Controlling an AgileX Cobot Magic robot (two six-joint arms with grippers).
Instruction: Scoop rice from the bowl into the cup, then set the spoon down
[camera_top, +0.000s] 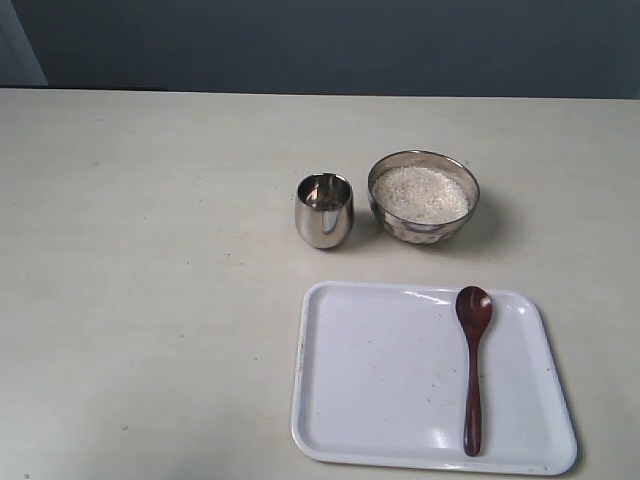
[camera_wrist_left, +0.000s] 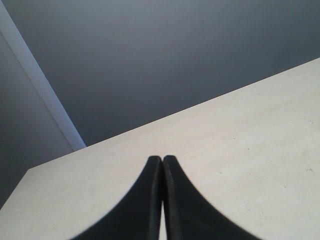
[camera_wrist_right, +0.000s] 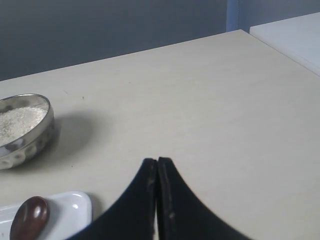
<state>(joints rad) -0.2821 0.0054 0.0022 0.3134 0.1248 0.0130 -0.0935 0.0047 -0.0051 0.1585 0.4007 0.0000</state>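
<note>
Here: one spoon (camera_top: 473, 375) on tray (camera_top: 380, 370) — one cup (camera_top: 324, 211), one bowl (camera_top: 421, 231)

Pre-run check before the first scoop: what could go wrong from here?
The spoon lies flat on the tray; its slim handle may slip, or the tray may shift, when the right gripper, now shut, pinches it.
The rice sits high in the bowl, so digging in may spill grains.
The cup is narrow and close beside the bowl; a knock or mispour is possible.

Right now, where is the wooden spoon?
In the exterior view the spoon lies along the right side of the white tray, its head toward the bowl just beyond the tray.
</note>
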